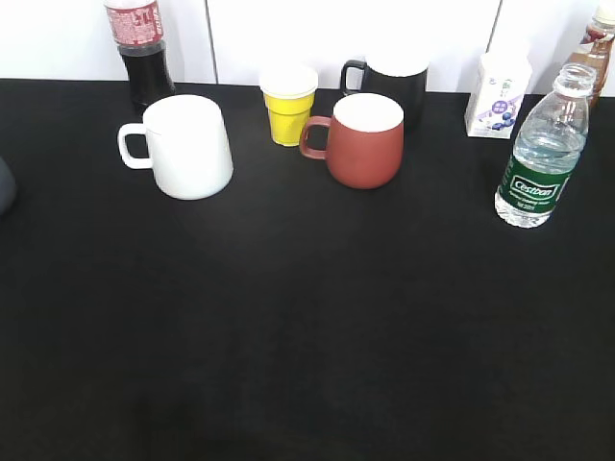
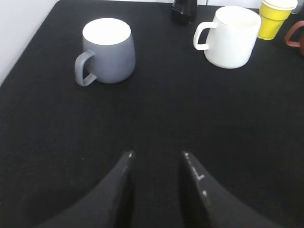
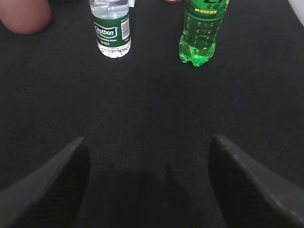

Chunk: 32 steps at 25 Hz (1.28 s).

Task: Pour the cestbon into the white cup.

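Observation:
The cestbon [image 1: 542,154], a clear bottle with a dark green label and no cap, stands upright at the right of the black table; the right wrist view shows it [image 3: 111,29] far ahead to the left. The white cup [image 1: 184,146] stands upright at the back left, handle to the left; the left wrist view shows it [image 2: 232,37] far ahead to the right. My left gripper [image 2: 156,154] is open and empty over bare table. My right gripper [image 3: 148,138] is wide open and empty, well short of the bottle. Neither gripper shows in the exterior view.
A yellow cup [image 1: 288,106], a red mug [image 1: 363,139], a black mug [image 1: 392,82], a cola bottle [image 1: 142,48], a small carton [image 1: 498,94] and a brown bottle [image 1: 596,48] stand along the back. A grey mug [image 2: 108,51] stands at the left, a green soda bottle [image 3: 202,31] beside the cestbon.

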{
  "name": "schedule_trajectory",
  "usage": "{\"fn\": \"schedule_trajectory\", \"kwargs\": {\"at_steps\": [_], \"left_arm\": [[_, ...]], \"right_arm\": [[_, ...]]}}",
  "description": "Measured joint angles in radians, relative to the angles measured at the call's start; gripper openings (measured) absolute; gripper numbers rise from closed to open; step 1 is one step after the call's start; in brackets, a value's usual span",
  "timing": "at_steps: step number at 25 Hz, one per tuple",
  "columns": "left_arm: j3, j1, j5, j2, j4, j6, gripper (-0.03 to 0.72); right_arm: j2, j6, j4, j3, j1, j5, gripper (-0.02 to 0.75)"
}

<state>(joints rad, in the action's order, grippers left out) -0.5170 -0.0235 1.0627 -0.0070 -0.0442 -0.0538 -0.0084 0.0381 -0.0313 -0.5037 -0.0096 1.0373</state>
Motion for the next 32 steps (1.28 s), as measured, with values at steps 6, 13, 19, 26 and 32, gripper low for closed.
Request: {"fn": "schedule_trajectory", "kwargs": {"at_steps": [6, 13, 19, 26, 32], "left_arm": [[0.0, 0.0, 0.0, 0.0, 0.0, 0.0, 0.239], [0.0, 0.0, 0.0, 0.0, -0.001, 0.0, 0.292], [-0.106, 0.0, -0.092, 0.252, -0.121, 0.116, 0.564], [-0.065, -0.011, -0.686, 0.465, -0.272, 0.247, 0.564], [0.232, -0.169, -1.048, 0.557, -0.35, 0.261, 0.564]], "right_arm": [[0.0, 0.0, 0.0, 0.0, 0.0, 0.0, 0.594], [0.0, 0.0, 0.0, 0.0, 0.0, 0.0, 0.594], [0.0, 0.0, 0.0, 0.0, 0.0, 0.0, 0.594], [0.0, 0.0, 0.0, 0.0, 0.0, 0.0, 0.594], [0.0, 0.0, 0.0, 0.0, 0.0, 0.0, 0.594]]}}
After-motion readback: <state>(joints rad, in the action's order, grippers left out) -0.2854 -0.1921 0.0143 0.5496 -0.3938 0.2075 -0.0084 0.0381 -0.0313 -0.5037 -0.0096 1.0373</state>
